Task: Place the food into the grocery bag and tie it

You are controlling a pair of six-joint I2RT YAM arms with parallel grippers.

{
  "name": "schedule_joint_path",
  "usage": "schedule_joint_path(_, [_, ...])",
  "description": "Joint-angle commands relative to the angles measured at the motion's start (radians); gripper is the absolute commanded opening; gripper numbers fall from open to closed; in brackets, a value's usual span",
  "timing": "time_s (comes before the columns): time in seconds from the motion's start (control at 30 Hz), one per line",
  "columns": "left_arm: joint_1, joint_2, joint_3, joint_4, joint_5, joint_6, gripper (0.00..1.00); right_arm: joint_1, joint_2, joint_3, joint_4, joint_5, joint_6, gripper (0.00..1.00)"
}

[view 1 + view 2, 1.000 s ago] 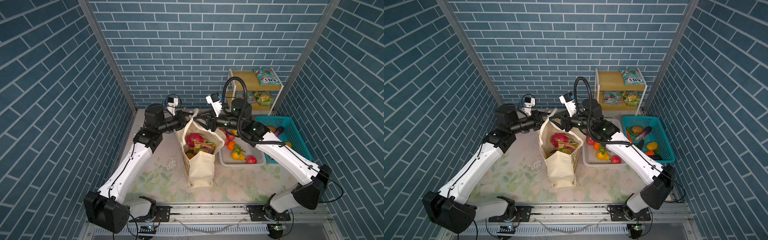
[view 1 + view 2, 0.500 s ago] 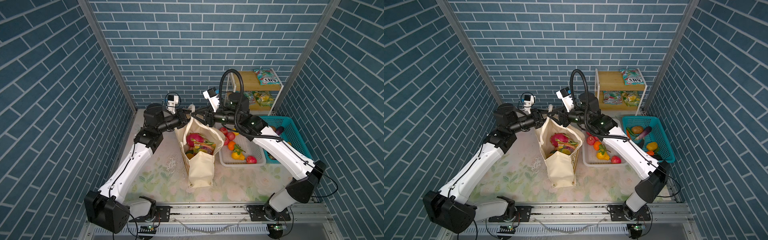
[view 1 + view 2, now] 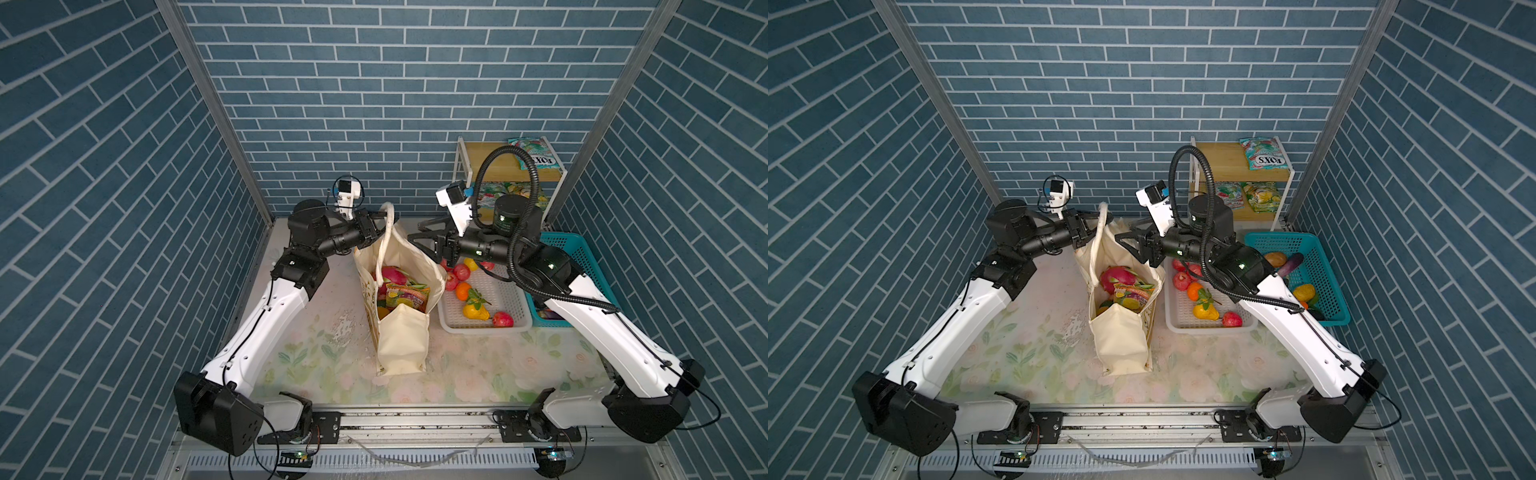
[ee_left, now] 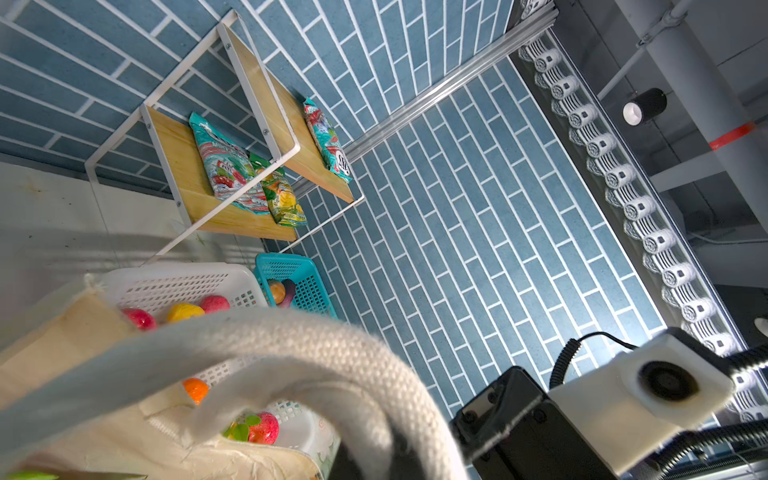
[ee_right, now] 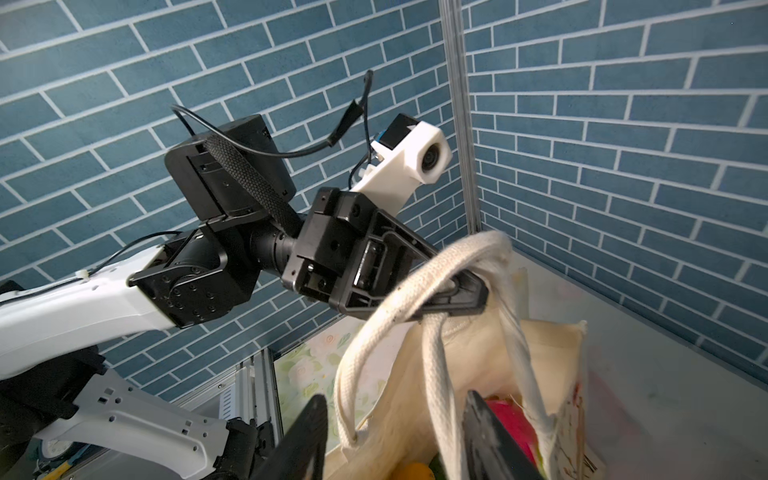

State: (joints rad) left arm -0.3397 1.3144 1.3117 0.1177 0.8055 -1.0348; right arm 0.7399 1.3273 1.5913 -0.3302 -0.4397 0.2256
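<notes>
The cream grocery bag (image 3: 403, 336) (image 3: 1121, 340) stands upright in the middle of the table. Inside it lie food items: a pink dragon fruit (image 3: 392, 274) (image 3: 1117, 276) and a colourful snack packet (image 3: 405, 295) (image 3: 1133, 295). My left gripper (image 3: 380, 222) (image 5: 457, 291) is shut on the white rope handles (image 4: 316, 345) and holds them up above the bag's far rim. My right gripper (image 3: 415, 233) (image 3: 1125, 232) (image 5: 395, 432) is open just right of the handles. In the right wrist view, hanging handle strands (image 5: 436, 374) pass between its spread fingers, not pinched.
A white basket (image 3: 486, 328) (image 3: 1208, 328) right of the bag holds apples, an orange and yellow fruit. Right of it is a teal basket (image 3: 582, 249) (image 3: 1325, 266) with vegetables and behind it a wooden shelf (image 3: 490, 162) (image 3: 1221, 162) carrying snack packets (image 3: 534, 153). Brick walls stand close on three sides.
My right gripper's jaws have spread wider and it has drawn back slightly to the right of the handles. The left gripper has kept its hold and place.
</notes>
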Motion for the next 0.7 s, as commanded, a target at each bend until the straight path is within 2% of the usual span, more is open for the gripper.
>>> schedule_joint_path(0.0, [0.005,-0.004,0.099,0.034,0.046,0.055,0.00,-0.077,-0.050,-0.034,-0.024,0.025,-0.026,0.52])
schedule_joint_path(0.13, [0.005,0.025,0.186,-0.065,0.078,0.094,0.00,-0.154,-0.091,-0.106,-0.009,-0.027,-0.006,0.48])
schedule_joint_path(0.27, [0.005,0.053,0.236,-0.103,0.107,0.101,0.00,-0.183,-0.122,-0.217,0.082,-0.085,-0.001,0.44])
schedule_joint_path(0.4, [0.005,0.069,0.265,-0.145,0.126,0.122,0.00,-0.200,-0.080,-0.237,0.089,-0.150,0.017,0.40])
schedule_joint_path(0.67, [0.005,0.110,0.322,-0.215,0.170,0.141,0.00,-0.208,-0.021,-0.300,0.195,-0.236,0.054,0.39])
